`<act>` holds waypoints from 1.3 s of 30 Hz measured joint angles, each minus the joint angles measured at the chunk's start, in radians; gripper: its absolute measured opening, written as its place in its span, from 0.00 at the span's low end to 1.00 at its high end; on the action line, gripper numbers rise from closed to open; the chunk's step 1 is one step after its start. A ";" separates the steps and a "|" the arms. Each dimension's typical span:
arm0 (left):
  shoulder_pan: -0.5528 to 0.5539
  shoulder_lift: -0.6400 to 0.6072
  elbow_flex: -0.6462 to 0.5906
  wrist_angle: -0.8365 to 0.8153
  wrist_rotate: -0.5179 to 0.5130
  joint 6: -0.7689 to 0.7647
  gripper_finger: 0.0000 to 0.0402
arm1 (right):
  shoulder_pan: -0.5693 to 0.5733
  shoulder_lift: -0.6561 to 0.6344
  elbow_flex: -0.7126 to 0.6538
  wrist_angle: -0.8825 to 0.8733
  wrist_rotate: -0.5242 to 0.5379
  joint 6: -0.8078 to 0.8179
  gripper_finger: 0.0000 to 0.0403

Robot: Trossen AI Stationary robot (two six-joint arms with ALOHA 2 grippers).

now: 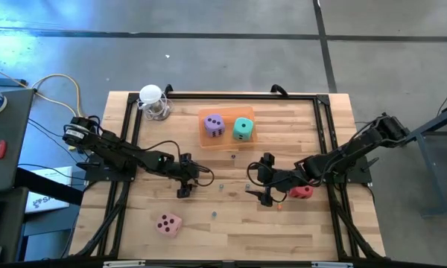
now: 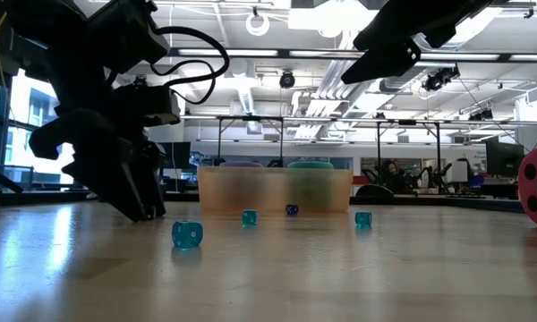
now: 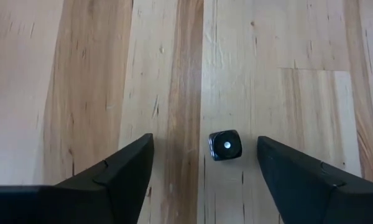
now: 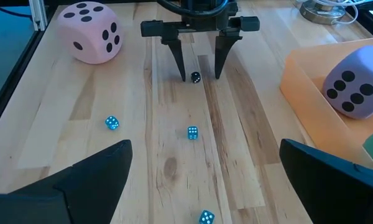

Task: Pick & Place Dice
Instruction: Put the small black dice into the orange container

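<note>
While its tips are set down on the wood, the left gripper [image 4: 197,76] is seen with its two dark fingers [image 3: 121,171] parted, a small black die [image 3: 225,145] lying on the table [image 1: 298,223] between them; neither finger is seen to touch it, so nothing is gripped. In the low view this small die is hidden behind the left gripper's dark bulk. Three small blue dice [image 4: 192,132] are scattered on the boards between the two grippers, with a darker small one [image 2: 291,210] farther back.

The right gripper [image 1: 262,181] is held right of centre with its fingers spread wide and empty; in its own wrist view only the finger ends are shown at the picture's edge.

Just right of the right gripper, the red die [image 1: 302,192] is partly covered by the arm in the high view and cut off by the frame edge in the low view. At the near left of the table the pink die [image 1: 168,223] stands alone. At the far centre the purple die [image 1: 214,125] and the teal-green die [image 1: 243,128] are seen side by side in the shallow orange tray [image 1: 226,141]; in the low view only their tops are made out, blurred, above the tray wall. A white and metal object [image 1: 153,102] stands at the far left; what it is cannot be made out.
</note>
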 joint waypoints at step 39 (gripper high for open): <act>0.011 -0.098 0.040 -0.040 -0.013 0.140 0.14 | -0.006 0.000 0.000 0.000 -0.001 -0.001 0.99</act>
